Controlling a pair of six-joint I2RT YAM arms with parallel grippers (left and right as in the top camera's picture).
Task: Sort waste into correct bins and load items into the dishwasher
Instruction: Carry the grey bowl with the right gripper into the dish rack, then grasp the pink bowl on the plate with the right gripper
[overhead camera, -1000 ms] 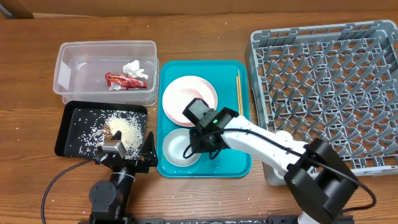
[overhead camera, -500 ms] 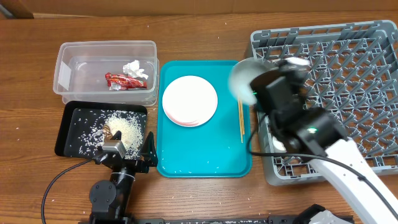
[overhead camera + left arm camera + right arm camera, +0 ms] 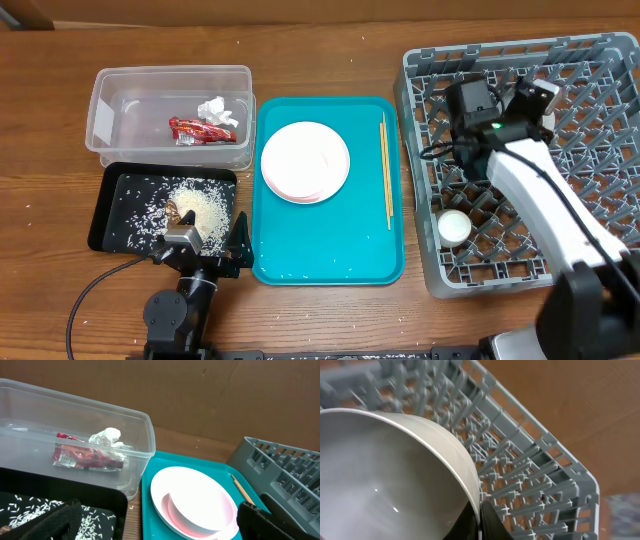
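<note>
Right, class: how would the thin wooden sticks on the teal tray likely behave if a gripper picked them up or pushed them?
The wooden sticks look thin and straight, so they are probably stiff and very light. They lie flat on the smooth teal tray, so getting under them may be hard, and a sideways push would likely roll or slide them.

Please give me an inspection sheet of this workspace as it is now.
Surface: wooden table, holding all items.
Job's things: napkin and red wrapper in clear tub; rice in black tray; plates and sticks on teal tray; cup in grey rack.
Clutter: stray grains on teal tray.
Grippers: left gripper open, empty; right gripper shut on bowl at rack.
Cables: black cable by left arm.
Surroundings: brown backdrop.
</note>
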